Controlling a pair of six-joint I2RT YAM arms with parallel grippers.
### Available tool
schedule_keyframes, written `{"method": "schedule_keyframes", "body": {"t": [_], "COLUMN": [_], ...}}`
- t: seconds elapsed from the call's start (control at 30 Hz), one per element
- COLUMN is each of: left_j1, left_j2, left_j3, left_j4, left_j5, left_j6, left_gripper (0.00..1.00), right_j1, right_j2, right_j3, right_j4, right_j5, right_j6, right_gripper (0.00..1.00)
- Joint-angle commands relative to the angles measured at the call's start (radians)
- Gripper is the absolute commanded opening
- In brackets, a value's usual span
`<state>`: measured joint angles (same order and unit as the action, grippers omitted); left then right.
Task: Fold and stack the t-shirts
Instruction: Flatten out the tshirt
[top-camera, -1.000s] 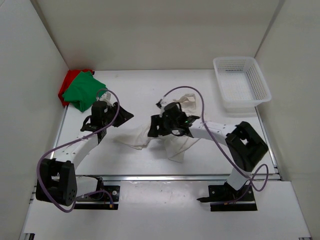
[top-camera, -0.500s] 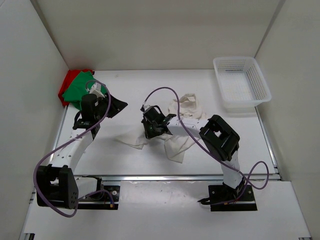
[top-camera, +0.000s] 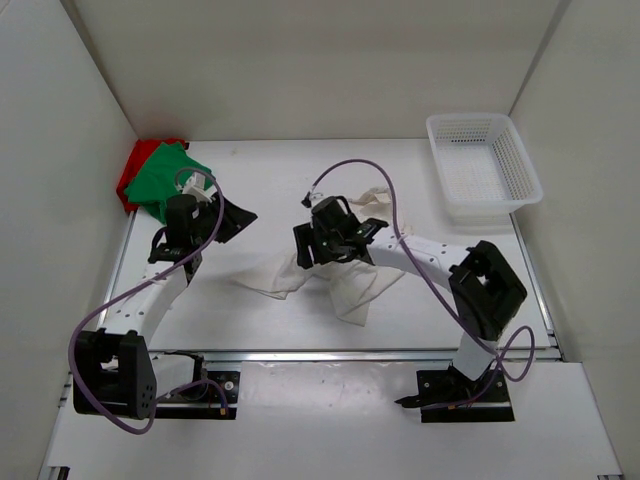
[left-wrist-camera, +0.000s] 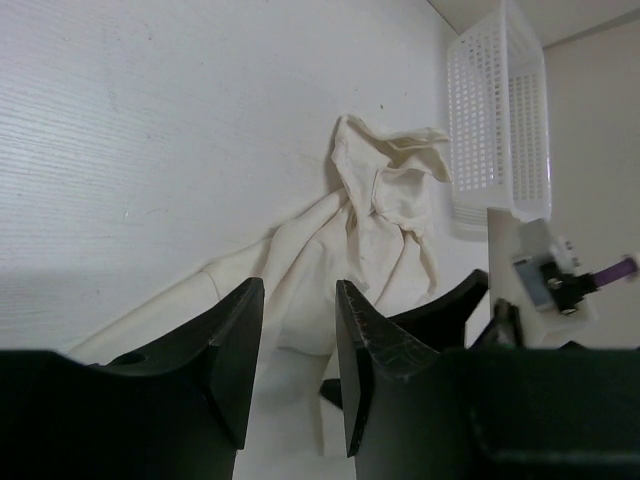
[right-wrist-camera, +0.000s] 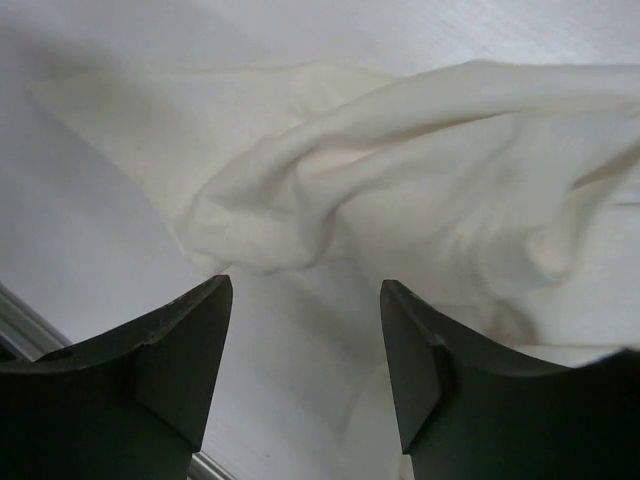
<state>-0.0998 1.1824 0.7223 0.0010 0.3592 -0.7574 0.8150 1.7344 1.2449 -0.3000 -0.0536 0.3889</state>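
Top external shows green t-shirt (top-camera: 160, 180) atop red t-shirt (top-camera: 128, 178); white t-shirt (top-camera: 350, 290) lies crumpled, unfolded. Left jaws stand part-open, right jaws wide, both empty.

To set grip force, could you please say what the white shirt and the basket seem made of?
White shirt: soft matte cloth, likely cotton; it lies in limp creased folds. Basket: stiff white plastic, it seems; straight walls of regular moulded mesh.
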Motion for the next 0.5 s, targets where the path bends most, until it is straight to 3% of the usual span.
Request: {"method": "schedule_keyframes", "body": {"t": [0.0,0.17,0.43,0.47], "left_j1": [-0.011,-0.024,-0.031,-0.034], "left_j2": [-0.033,-0.033,-0.021,-0.020], "left_j3": [-0.008,-0.004,-0.012,-0.015], "left_j4": [0.022,0.014,0.028,0.027], "left_j5": [0.023,0.017,0.024,0.024], "left_j6": [-0.002,0.010,0.013,0.007], "left_gripper": [0.45,0.46,0.46,0.45], "right_j1": [0.042,0.041,0.027,0.033], "right_j2": [0.071,0.135,0.249,0.273], "right_j3": [-0.024,0.001,0.047,0.050], "right_j4": [0.031,0.082,0.093,0.082], "right_j5": [-0.068,-0.086,-0.029,-0.029], "right_j6": [0.022,0.038,0.047,0.041], "right_gripper": [0.60,0.53,0.51,0.45]}}
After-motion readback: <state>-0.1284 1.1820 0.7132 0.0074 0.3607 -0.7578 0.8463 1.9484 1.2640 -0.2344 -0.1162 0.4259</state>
